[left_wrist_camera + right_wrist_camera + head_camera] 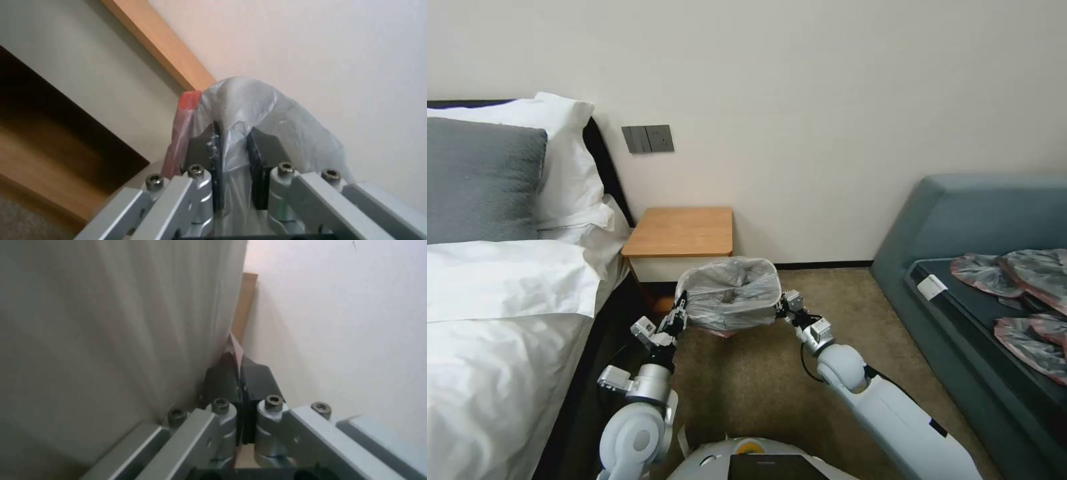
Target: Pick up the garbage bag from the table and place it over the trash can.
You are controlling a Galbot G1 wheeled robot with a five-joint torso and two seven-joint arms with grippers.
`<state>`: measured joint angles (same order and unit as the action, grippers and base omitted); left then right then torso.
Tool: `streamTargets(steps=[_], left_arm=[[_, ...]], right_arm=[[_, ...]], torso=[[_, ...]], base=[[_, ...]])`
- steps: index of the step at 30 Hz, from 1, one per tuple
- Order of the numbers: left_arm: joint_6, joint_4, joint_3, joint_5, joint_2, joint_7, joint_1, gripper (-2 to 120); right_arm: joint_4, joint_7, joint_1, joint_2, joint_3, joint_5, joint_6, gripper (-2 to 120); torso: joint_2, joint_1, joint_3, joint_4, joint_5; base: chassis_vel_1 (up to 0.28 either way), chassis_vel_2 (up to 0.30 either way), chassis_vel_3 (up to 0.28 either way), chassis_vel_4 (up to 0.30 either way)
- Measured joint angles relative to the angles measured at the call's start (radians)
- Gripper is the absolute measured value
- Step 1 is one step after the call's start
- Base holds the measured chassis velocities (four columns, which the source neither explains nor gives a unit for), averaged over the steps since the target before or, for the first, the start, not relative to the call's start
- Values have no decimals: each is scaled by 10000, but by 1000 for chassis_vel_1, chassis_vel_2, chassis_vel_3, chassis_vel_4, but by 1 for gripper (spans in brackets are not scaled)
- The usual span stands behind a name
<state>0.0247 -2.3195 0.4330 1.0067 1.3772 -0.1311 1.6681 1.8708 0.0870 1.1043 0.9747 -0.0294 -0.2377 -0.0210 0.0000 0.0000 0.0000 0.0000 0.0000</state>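
The bag (732,293) hangs stretched open in front of the table (680,231), its mouth facing up and held wide between the two end effectors. Its grey film covers whatever stands beneath it, so the trash can itself cannot be made out; a bit of pinkish rim peeks from under the bag's lower edge.

The left end effector (681,311) sits at the bag's left side, just below the table's front edge. In the left wrist view the left end effector (233,156) has its dark pads (260,156) a little apart with a fold of bag (249,106) bunched between them, the red rim beside one pad; it grips the bag loosely there.

The right end effector (782,305) is at the bag's right side. In the right wrist view the right end effector (240,380) is clenched, pads pressed together on a thin pinkish strip of bag edge (235,348). A pale surface fills the near side of that view, too close to tell what it is.

A sliver of table (244,306) shows beyond the pads against the wall.
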Motion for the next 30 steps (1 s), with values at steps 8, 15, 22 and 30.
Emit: streamTargets(steps=[8,15,22,30], left_arm=[[-11,-2,-5,34,6,-1,6,11],[174,294,68,-615,20,17,-62,11],[190,649,294,-1406,48,-397,-212,11],[192,1002,371,-2351,84,-755,-277,11]], right_arm=[[-532,-72,12,51,-71,1065,-425,0],[-367,-5,238,78,-227,1500,-532,17],[572,-297,970,-171,-668,1847,-485,39],[1418,-513,1723,-414,-1210,1971,-554,70]], torso=[[0,0,0,-1,0],[0,0,0,0,-1],[0,0,0,0,-1],[0,0,0,-3,0]], base=[[0,0,0,0],[0,0,0,0],[0,0,0,0],[0,0,0,0]])
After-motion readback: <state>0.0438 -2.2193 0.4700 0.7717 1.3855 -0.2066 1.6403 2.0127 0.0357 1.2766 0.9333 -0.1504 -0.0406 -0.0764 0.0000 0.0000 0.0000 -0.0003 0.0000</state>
